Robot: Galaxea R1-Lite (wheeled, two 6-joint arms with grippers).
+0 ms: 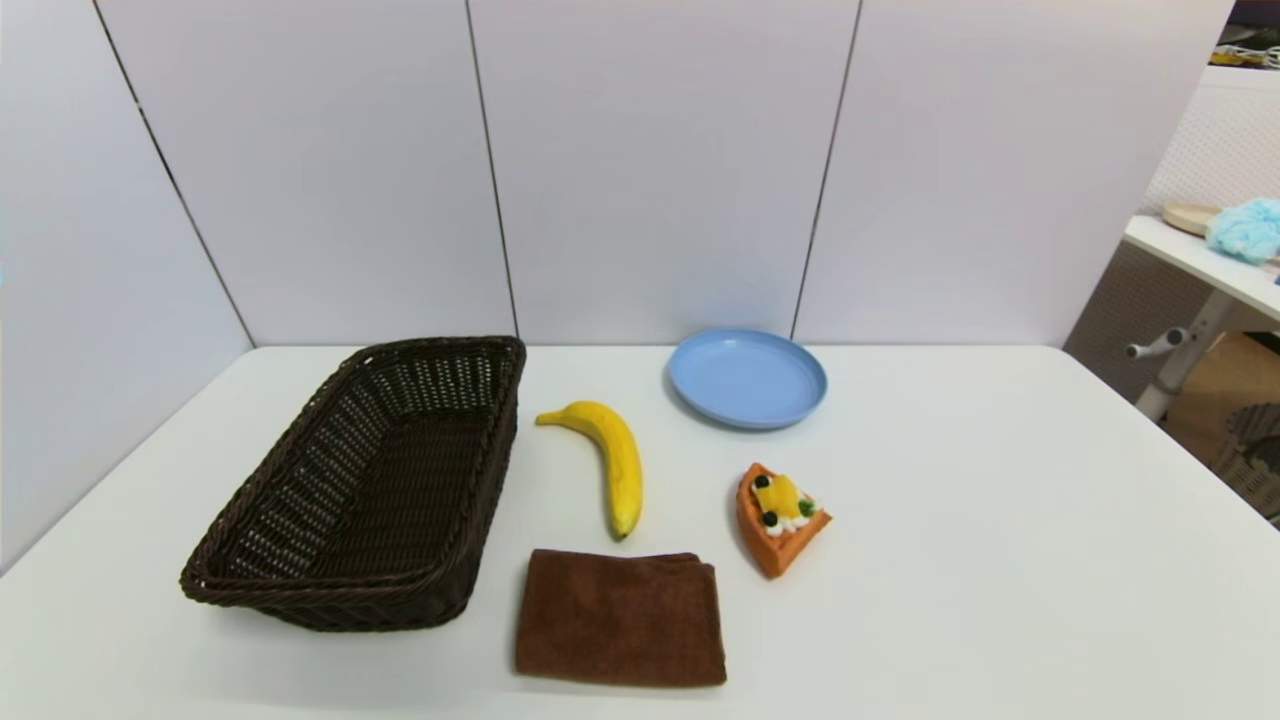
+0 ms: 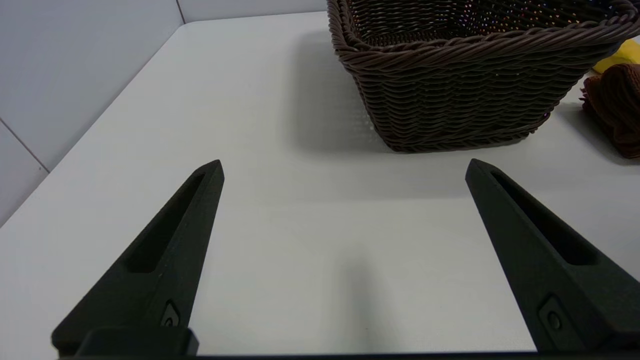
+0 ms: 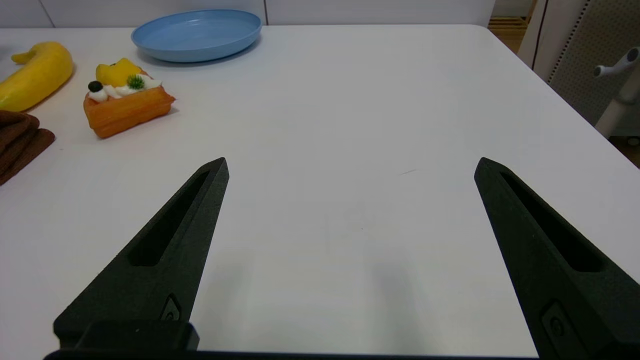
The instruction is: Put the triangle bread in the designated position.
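The triangle bread (image 1: 778, 516), an orange wedge topped with white cream, yellow fruit and dark berries, lies on the white table right of centre; it also shows in the right wrist view (image 3: 126, 102). My right gripper (image 3: 350, 165) is open over bare table, well apart from the bread, holding nothing. My left gripper (image 2: 344, 167) is open too, low over bare table in front of the basket. Neither arm shows in the head view. The designated position has no mark of its own that I can see.
A dark wicker basket (image 1: 300, 555) stands at the left. A yellow banana (image 1: 612, 460) lies beside it, a folded brown cloth (image 1: 620, 618) in front, and a blue plate (image 1: 748, 380) behind the bread. The table's right edge (image 3: 565, 95) is near.
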